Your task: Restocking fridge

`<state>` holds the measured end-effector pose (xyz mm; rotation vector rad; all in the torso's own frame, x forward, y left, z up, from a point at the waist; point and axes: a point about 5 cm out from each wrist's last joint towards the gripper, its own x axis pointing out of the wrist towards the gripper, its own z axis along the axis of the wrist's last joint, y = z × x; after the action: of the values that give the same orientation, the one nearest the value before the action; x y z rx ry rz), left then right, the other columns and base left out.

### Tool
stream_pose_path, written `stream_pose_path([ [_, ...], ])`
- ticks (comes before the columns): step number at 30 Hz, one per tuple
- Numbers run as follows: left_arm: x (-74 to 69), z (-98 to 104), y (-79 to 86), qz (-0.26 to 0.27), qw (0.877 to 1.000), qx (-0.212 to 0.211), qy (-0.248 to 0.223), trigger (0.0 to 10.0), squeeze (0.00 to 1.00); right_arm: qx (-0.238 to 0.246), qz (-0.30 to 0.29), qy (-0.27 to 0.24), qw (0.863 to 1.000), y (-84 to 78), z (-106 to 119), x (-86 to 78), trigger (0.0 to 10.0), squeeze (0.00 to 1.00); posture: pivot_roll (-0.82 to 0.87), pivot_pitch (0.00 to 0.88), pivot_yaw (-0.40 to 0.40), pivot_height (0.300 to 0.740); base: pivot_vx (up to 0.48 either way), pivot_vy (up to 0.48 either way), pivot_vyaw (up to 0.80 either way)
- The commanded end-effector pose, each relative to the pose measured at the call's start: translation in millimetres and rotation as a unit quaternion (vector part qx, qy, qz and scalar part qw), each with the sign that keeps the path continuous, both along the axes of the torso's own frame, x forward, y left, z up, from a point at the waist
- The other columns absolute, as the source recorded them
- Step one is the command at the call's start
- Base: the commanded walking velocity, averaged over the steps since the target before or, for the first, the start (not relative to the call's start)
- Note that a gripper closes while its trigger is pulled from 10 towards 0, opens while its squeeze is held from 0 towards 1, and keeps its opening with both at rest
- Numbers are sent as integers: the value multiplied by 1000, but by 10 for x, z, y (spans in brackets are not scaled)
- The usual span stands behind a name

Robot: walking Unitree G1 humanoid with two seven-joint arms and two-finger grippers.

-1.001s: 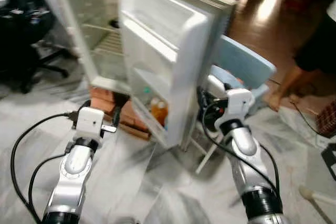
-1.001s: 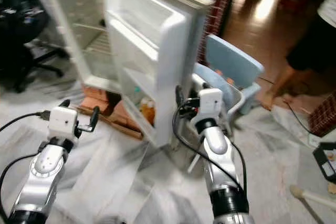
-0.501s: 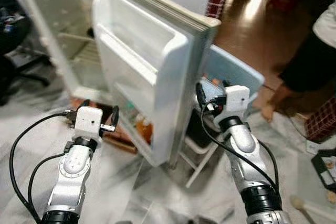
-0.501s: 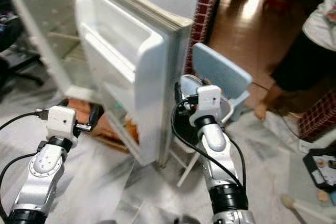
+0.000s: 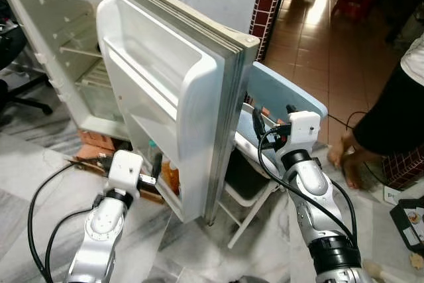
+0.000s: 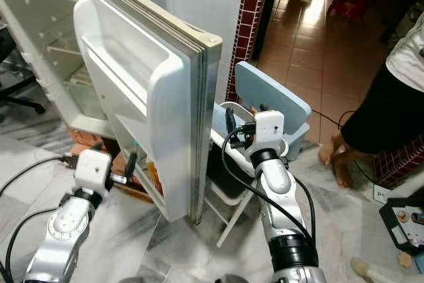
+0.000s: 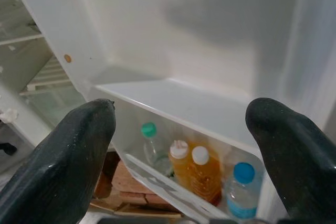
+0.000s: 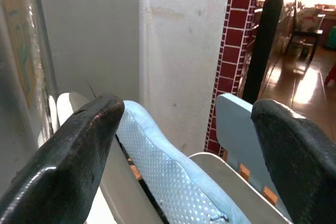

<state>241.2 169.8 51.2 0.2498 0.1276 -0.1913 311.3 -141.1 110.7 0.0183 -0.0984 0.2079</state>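
- White fridge (image 5: 59, 38) stands open; its white moulded door (image 5: 172, 91) is swung out toward the camera, edge-on between the two arms.
- Lowest door shelf (image 7: 173, 182) holds four bottles in a row: clear bottle with green cap (image 7: 151, 145), two orange-liquid bottles with white caps (image 7: 197, 174), clear bottle with blue cap (image 7: 239, 192). Upper door shelves hold nothing that can be made out.
- Left gripper (image 5: 154, 167) is raised on the inner side of the door, above and short of the lowest shelf and the orange bottles. Fingers (image 7: 68, 166) spread wide, nothing between them.
- Right gripper (image 5: 268, 124) is raised on the outer side of the door, over a pale blue plastic folding chair (image 5: 291, 97). Fingers (image 8: 63, 166) spread wide, holding nothing.
- Red brick pillar (image 6: 245, 24) and white wall stand behind the chair.
- A person (image 6: 391, 97) in dark shorts stands barefoot on the brown tiles to the robot's right, well apart from the arms.
- Floor under the robot is grey marbled tile (image 5: 26, 177); red bricks (image 5: 93, 142) lie under the fridge base.
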Motion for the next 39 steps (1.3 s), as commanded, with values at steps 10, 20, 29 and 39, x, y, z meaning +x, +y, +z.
stream_pose_path([
  [10, -385, -345, 0, 19, 996, 11, 83, 10000, 0, 22, 64, -37, 997, 521, 462, 471, 10000, 0, 72, 0, -26, 740, 0, 0, 0],
  [20, -586, -559, 87, 49, 986, 22, 156, 10000, 0, 194, 448, -22, 872, 1291, 889, 112, 10000, 0, 133, 0, -58, 740, 0, 0, 0],
  [29, -583, -627, 107, 55, 984, 22, 168, 10000, 0, 134, 488, -15, 862, 1222, 737, 51, 10000, 0, 129, 0, -65, 740, 0, 0, 0],
  [39, -499, -652, 236, 97, 985, 15, 142, 10000, 0, 49, 284, 9, 958, 792, 380, 230, 10000, 0, 136, 0, -75, 740, 0, 0, 0],
])
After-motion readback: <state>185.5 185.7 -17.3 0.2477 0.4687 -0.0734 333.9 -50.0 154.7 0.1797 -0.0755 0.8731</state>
